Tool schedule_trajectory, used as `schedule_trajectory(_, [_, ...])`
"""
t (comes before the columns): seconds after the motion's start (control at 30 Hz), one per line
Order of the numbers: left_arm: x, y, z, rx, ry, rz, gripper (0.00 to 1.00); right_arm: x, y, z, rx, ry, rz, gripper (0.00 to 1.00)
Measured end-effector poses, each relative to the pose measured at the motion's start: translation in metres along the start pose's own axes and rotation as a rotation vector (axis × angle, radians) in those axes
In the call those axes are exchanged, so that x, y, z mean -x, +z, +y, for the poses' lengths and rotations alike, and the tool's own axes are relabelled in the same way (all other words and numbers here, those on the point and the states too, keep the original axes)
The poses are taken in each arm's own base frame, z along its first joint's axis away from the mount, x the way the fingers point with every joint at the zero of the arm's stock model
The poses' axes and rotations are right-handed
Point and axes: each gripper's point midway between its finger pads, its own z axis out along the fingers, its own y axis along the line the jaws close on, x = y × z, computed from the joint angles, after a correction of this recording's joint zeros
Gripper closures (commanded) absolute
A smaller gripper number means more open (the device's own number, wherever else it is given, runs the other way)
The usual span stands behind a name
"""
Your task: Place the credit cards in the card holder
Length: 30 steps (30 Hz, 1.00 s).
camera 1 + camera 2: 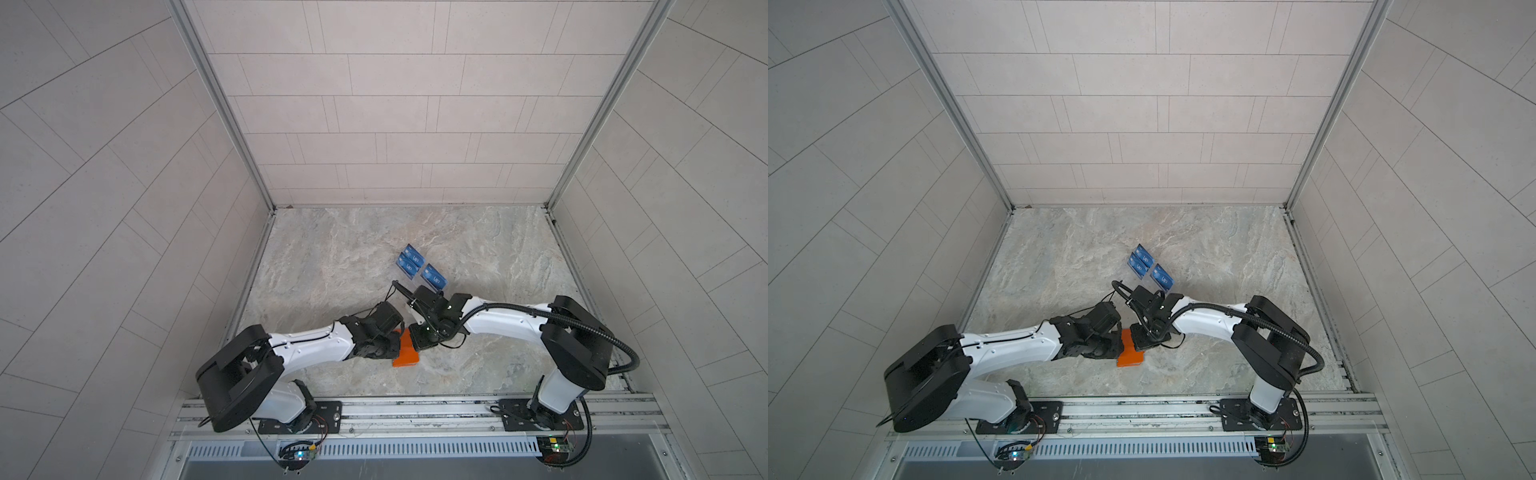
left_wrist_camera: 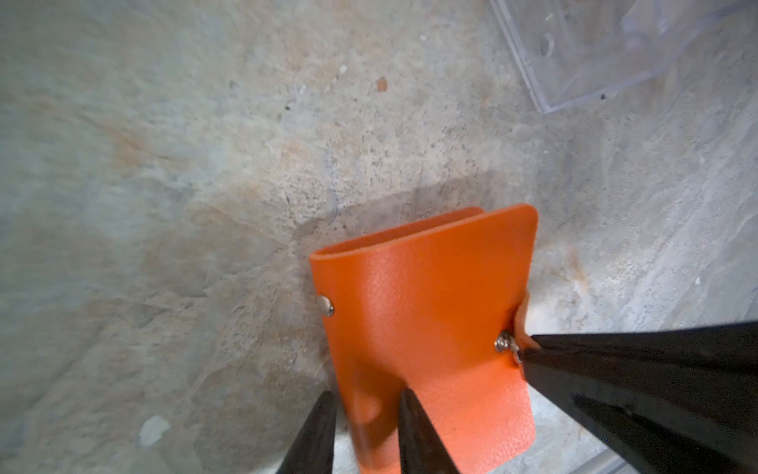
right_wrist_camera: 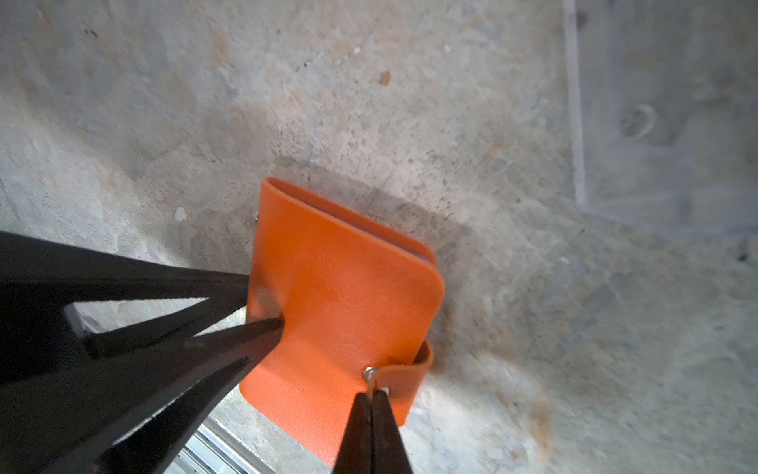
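Opening step, I reckon: left gripper [image 2: 365, 431] clamps the holder [image 2: 430, 307] edge, right gripper [image 3: 372, 398] is pinched tight on the tab [image 3: 404, 371]. Next, tug it loose.

Marbled stone tabletop [image 1: 353, 249], clear acrylic rack [image 2: 594, 53], tiled walls [image 1: 395, 104]

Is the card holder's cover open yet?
No, the card holder lies closed with its cover folded flat, and the right gripper is pinching its snap tab.

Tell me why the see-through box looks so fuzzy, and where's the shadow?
Right wrist view: the clear rack is out of focus, the card holder sharp, throwing a dark shadow on the table; in both top views lines on the wall run straight.
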Motion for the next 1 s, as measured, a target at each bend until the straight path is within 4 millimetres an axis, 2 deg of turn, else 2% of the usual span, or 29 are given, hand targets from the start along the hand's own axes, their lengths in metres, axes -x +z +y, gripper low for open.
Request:
schedule_trajectory(0.63, [0.0, 0.002, -0.001, 0.019, 0.015, -0.004, 0.7, 0.001, -0.01, -0.002, 0.047, -0.038, -0.012, 1.0])
schedule_trajectory(1.0, [0.0, 0.003, -0.001, 0.02, 0.015, -0.004, 0.71, 0.002, -0.01, 0.0, 0.058, -0.055, -0.003, 1.0])
